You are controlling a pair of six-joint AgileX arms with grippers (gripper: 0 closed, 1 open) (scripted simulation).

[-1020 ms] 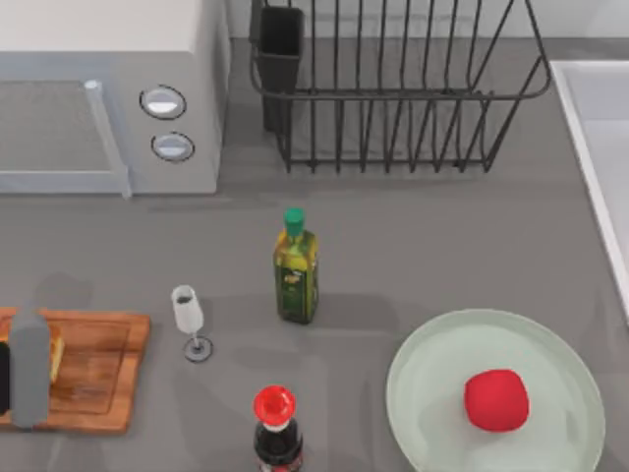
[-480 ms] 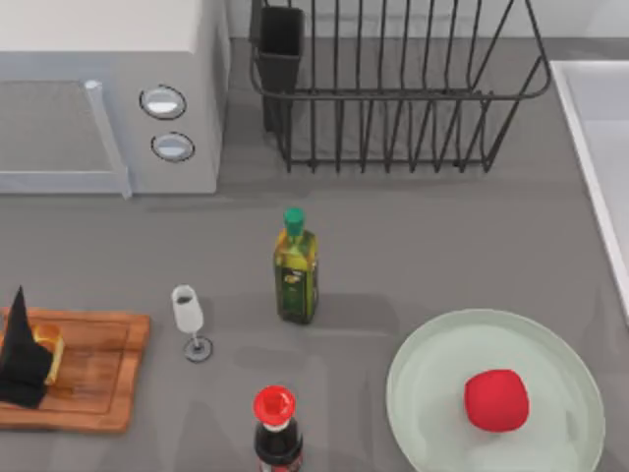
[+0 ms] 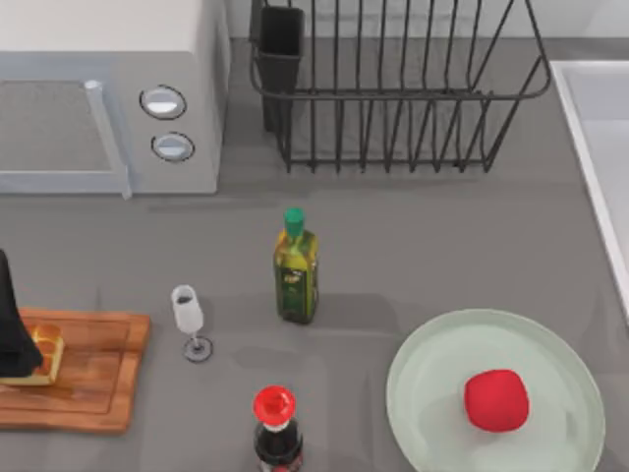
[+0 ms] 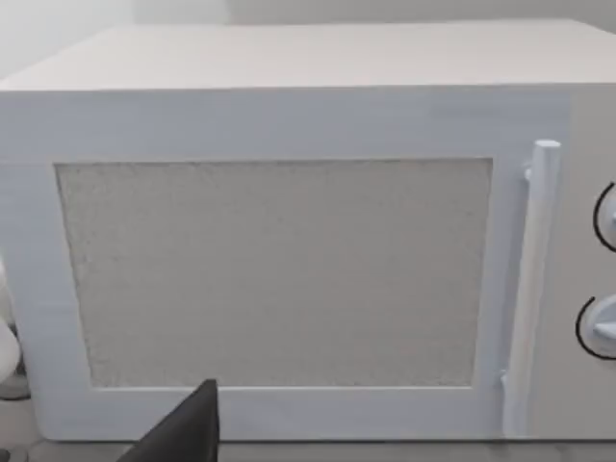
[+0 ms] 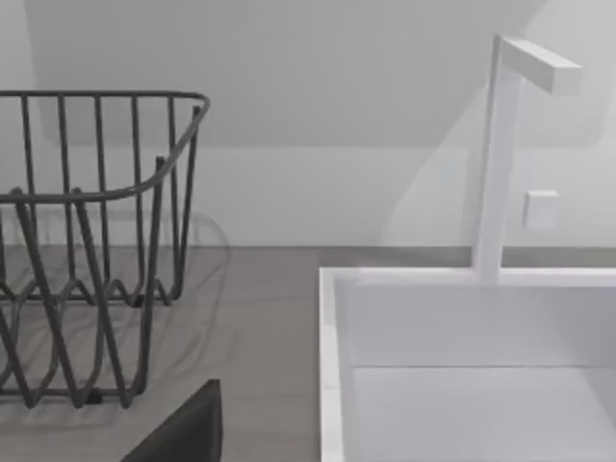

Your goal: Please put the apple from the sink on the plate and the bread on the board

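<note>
The red apple (image 3: 496, 399) rests on the pale green plate (image 3: 432, 364) at the front right of the table. At the front left, the small golden bread (image 3: 45, 352) lies flat on the wooden board (image 3: 98, 374). My left gripper (image 3: 10, 324) is a dark shape at the table's left edge, just over the bread's left side. Its tip (image 4: 183, 433) faces the microwave in the left wrist view. The sink (image 3: 590, 128) runs along the right edge. My right gripper (image 5: 183, 428) is parked beside the sink (image 5: 332, 385).
A white microwave (image 3: 108, 88) stands at the back left and a black wire dish rack (image 3: 393, 88) at the back middle. An oil bottle (image 3: 295, 270), a small wine glass (image 3: 189, 320) and a red-capped dark bottle (image 3: 276, 428) stand between board and plate.
My left gripper, which covered the bread on the board, has drawn off toward the left edge and back. The bread now lies uncovered on the board. The apple has not moved.
</note>
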